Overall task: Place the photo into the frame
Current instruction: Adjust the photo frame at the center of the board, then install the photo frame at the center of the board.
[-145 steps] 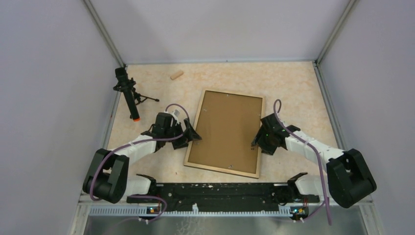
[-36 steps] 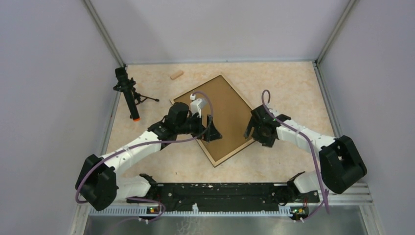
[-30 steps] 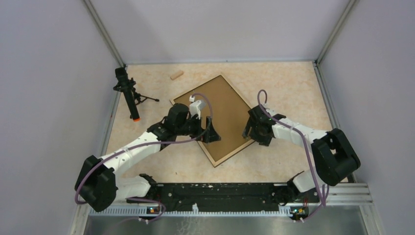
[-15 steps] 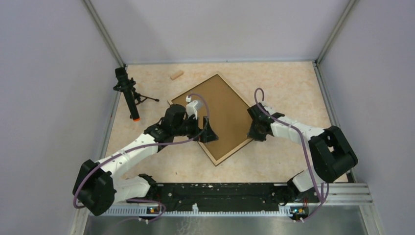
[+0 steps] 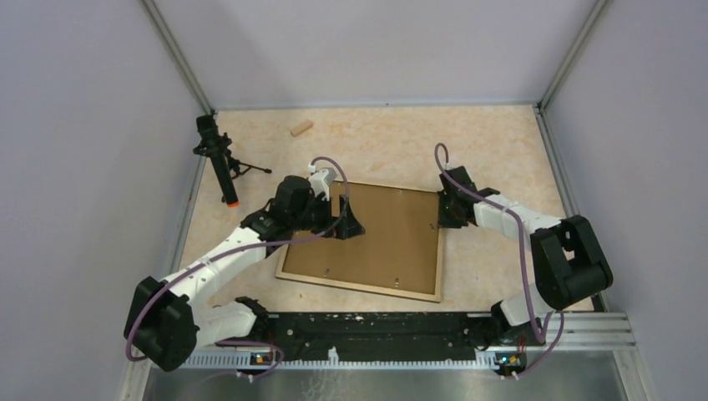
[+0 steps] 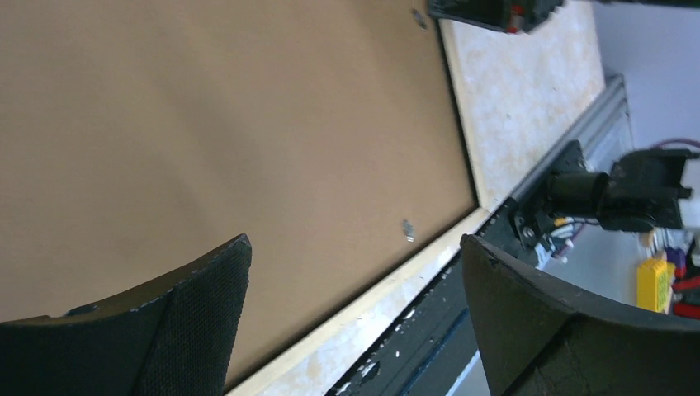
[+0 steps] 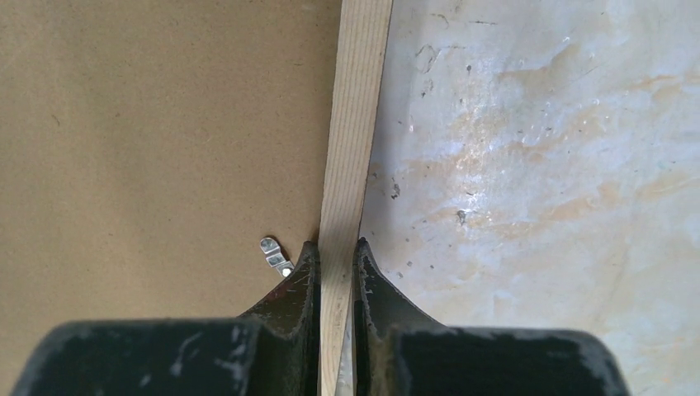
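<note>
Frame [image 7: 357,124] rail is clamped by the right fingers [image 7: 299,285] at centre right; left fingers [image 6: 198,305] are spread wide open over the backing [image 5: 384,234].

The frame [image 7: 355,124] rail is pale grained wood, its backing board [image 7: 157,124] matt brown, seemingly fibreboard.

The frame [image 7: 353,124] is pale grained wood, its backing board [image 5: 376,238] plain brown, the table [image 5: 493,142] mottled beige.
</note>
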Robot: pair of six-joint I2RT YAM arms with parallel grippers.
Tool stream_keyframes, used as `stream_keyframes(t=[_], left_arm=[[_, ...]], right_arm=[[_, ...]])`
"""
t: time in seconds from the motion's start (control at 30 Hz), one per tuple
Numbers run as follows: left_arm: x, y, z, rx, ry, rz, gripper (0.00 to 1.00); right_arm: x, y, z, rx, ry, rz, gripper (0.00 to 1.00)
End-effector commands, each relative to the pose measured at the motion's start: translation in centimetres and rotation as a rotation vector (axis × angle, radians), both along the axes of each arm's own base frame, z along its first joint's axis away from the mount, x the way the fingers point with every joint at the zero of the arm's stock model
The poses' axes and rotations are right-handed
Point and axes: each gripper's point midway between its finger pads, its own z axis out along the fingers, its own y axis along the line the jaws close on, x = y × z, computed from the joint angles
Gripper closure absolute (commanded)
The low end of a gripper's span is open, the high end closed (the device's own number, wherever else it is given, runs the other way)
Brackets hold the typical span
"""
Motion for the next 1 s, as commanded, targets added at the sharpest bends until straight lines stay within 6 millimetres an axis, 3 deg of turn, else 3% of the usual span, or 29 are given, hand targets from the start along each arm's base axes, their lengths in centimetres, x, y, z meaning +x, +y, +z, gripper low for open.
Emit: stream_keyframes(t=[0.0,0.07,0.17,0.27,0.37,0.5,0.6,0.7,0.97], left_arm=[[3.5,3.1,-0.1,0.104,0.01,0.195,0.02],[5.1,6.1,-1.2,0.169,0.041,0.335,0.01],[6.4,10.3,-2.9,0.222,0.099,0.511,0.02],[6.5,13.2,-4.4,0.252,0.143,0.614,0.02],[6.2,15.1,-5.7,0.258,0.176,0.671,0.02],[5.2,15.3,-8.2,0.24,0.235,0.657,0.05],[4.3,14.4,-9.7,0.221,0.303,0.617,0.06],[3.8,13.7,-10.2,0.201,0.341,0.582,0.06],[3.6,13.6,-10.4,0.196,0.344,0.575,0.06]], right_arm=[[0.0,-1.5,1.5,-0.102,-0.018,0.137,1.0],[0.8,-1.8,2.1,-0.063,-0.025,0.11,0.96],[1.6,-1.6,3.1,-0.021,-0.04,0.084,0.68],[1.7,-0.7,4.1,0.03,-0.05,0.102,0.41],[0.9,0.2,4.3,0.083,-0.045,0.135,0.27],[0.5,0.4,3.6,0.1,-0.018,0.126,0.27],[0.5,0.1,2.9,0.081,-0.003,0.096,0.35],[0.7,-0.5,2.2,0.035,0.007,0.066,0.42],[0.3,-0.5,0.7,-0.073,0.05,0.075,0.43]])
